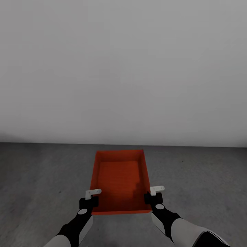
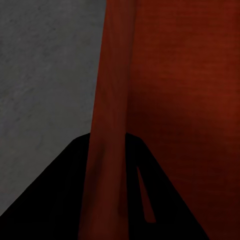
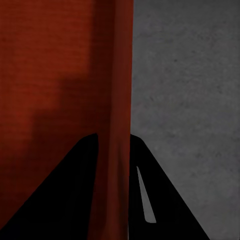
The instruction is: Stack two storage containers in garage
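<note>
A pale grey wall (image 1: 123, 68) meets the dark grey floor (image 1: 41, 178) of the garage, and one orange-red storage container (image 1: 120, 181) sits low over that floor, held between both arms. It looks rigid, thin-walled, light and smooth, so probably slippery; the long side walls near the close end are the sensible hold. The left gripper (image 1: 92, 197) pinches the left wall, the right gripper (image 1: 154, 195) the right wall, a finger either side

A bare garage-like room is indicated: rough, matte dark grey concrete-like floor (image 1: 41, 178) is met by a plain, unmarked pale grey wall (image 1: 123, 68). The same rough grey flooring is seen in both wrist views.
</note>
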